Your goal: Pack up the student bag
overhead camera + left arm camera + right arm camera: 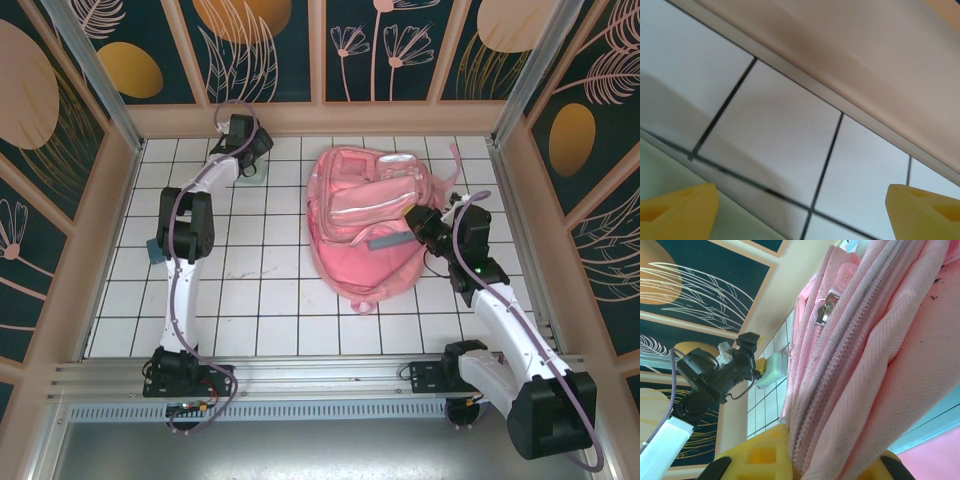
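Right wrist: my right gripper (826, 466) clenches the student bag (880, 340); at nine o'clock my left gripper (758, 371) gapes by the pencil case (774, 370).

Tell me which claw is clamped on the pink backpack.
The right claw: it pinches a fold of the pink backpack beside a zipper. The left claw is open, well apart from it.

student bag (362, 228) centre-right, pencil case (771, 372) back-left — well apart
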Robot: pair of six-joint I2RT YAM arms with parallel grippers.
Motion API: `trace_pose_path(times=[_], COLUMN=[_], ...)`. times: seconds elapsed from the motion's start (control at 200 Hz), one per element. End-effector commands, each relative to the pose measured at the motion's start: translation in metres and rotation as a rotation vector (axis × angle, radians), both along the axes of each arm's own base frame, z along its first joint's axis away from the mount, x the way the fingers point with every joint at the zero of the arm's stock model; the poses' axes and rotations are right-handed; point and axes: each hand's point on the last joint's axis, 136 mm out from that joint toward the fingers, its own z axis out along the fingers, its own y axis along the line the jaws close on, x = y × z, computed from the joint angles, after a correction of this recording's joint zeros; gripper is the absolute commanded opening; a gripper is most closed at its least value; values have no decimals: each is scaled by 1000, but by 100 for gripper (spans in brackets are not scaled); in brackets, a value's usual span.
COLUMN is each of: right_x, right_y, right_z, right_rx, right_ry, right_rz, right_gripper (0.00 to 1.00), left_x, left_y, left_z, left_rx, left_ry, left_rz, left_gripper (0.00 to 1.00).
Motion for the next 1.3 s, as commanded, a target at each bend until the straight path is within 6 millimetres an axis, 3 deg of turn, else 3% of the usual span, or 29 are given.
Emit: trace_pose_path(times=[0.0,0.22,0.385,0.571,0.616,0.711,0.831,1.006,1.296], right_x=[1,3,2,-2,-3,-4,-5,-6,-7], right_y=[4,4,5,7,7,6,7,8,8], right_z=[47,48,47,45,45,45,44,42,41], right_rx=[-9,-38,-43,-45,-47,-47,-44,-42,-41], right_ry=[-174,-185,-191,-201,-205,-215,-220,-221,-230], right_rz=[24,28,37,51,52,53,58,66,68], right_gripper=[0,0,0,0,0,0,0,0,0], left_x=[-37,-106,-173,-235,-244,-276,-297,-308,-309], left_y=[-22,-49,-61,-35,-27,-6,6,19,15], left_z=[-26,-27,-30,-14,3,-7,-12,-6,-18], left_rx=[-147,-140,-60,62,42,44,51,69,14], left_ry=[89,130,187,216,188,250,302,317,378], left_rz=[-63,-173,-240,-176,-126,-17,78,176,258], left_gripper=[83,82,82,82,82,84,87,94,98])
